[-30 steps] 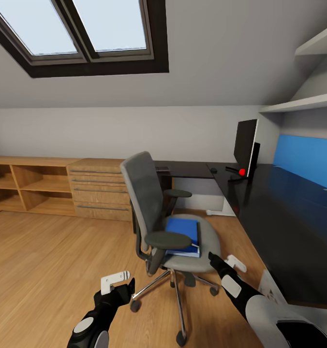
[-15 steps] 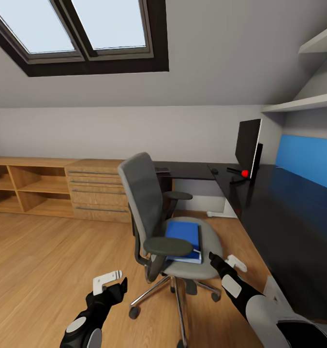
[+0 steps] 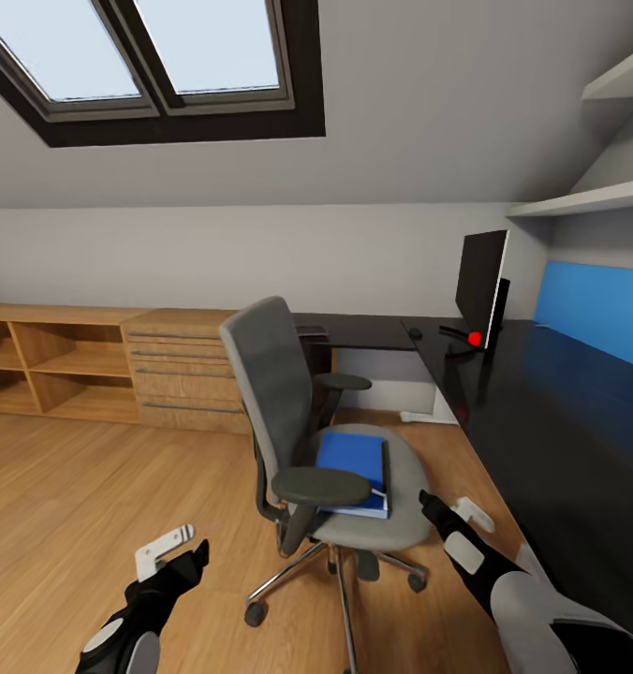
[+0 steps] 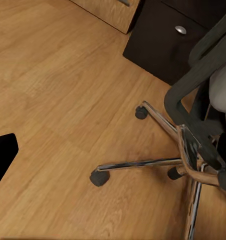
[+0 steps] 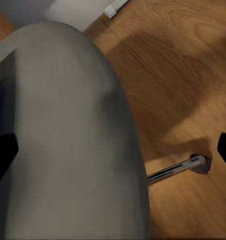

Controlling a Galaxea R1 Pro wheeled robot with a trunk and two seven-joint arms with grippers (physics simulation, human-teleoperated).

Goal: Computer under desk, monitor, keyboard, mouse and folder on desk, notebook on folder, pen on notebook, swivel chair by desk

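The folder [image 3: 353,458] lay flat on the chair [image 3: 373,496] seat, toward the backrest, the monitor [image 3: 477,285] standing at the tabletop's [image 3: 560,421] far end. The step looked like fetching the folder; next, the right claw [image 3: 448,510], spread and empty, just beside the seat's edge, would need to reach over it. The left claw [image 3: 171,557] hung spread above the floor [image 3: 92,487].

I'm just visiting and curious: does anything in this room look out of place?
Yes: a blue folder lies flat on the swivel chair seat rather than on the black desk. Nothing looks spilled or broken.
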